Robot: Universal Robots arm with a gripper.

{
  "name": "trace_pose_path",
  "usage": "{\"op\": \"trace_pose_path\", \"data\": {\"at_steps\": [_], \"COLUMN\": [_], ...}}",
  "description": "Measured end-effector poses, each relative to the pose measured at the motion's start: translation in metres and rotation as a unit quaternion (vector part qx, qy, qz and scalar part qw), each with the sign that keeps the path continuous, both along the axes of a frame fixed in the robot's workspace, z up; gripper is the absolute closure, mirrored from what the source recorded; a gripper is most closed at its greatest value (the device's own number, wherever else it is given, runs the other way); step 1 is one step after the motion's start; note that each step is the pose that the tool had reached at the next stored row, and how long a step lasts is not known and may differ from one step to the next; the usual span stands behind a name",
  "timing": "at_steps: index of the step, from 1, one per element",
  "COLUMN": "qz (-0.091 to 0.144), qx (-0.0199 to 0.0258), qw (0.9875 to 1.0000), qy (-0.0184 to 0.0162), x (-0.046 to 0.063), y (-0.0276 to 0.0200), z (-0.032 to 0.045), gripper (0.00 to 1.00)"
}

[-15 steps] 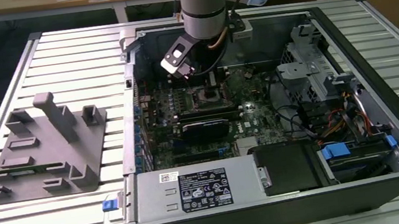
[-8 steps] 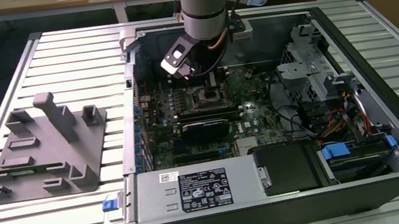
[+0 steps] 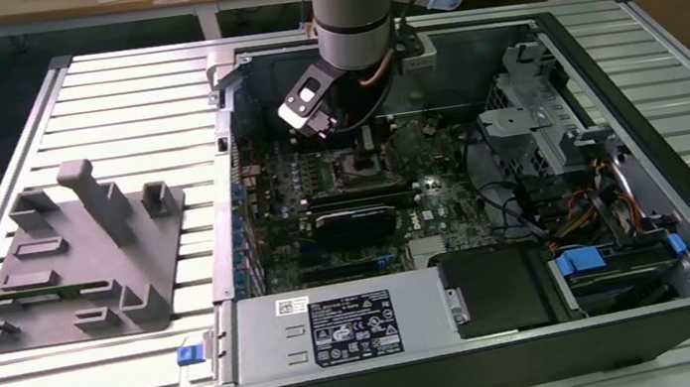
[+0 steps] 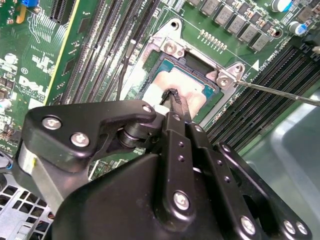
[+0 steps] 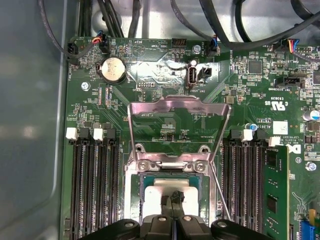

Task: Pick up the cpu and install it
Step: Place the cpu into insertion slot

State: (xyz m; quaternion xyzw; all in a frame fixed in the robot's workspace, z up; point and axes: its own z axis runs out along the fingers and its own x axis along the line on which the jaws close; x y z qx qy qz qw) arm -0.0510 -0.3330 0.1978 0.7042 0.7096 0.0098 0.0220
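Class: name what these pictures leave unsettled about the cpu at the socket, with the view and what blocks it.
- Whether the cpu lies fully seated: in the second wrist view the gripper covers its near part.
- The cpu's near edge: in the first wrist view the gripper's black body hides it.
- In the exterior view, the socket is too small to show what lies in it.

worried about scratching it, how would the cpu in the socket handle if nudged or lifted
The cpu looks like a thin flat metal-topped plate, so probably stiff and light. Its smooth, glare-catching top may be slippery for the gripper. Sitting inside the socket frame, it likely would not slide sideways.
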Motion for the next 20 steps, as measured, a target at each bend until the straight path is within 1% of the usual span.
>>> {"op": "trace_pose_path", "data": {"at_steps": [6, 9, 11, 15, 20], "qz": [0.0, 0.0, 0.0, 0.0, 0.0], "qx": [0.0004, 0.0014, 0.0004, 0.0005, 0.0005], "qw": [1.0, 1.0, 1.0, 1.0, 1.0], "qy": [-0.0003, -0.001, -0.0003, -0.0003, -0.0004], "x": [0.0, 0.0, 0.0, 0.0, 0.0], "y": [0.0002, 0.0005, 0.0002, 0.0002, 0.0002], "z": [-0.0004, 0.0011, 0.0049, 0.0137, 0.0294], "gripper": [0.89, 0.89, 0.89, 0.89, 0.89]}}
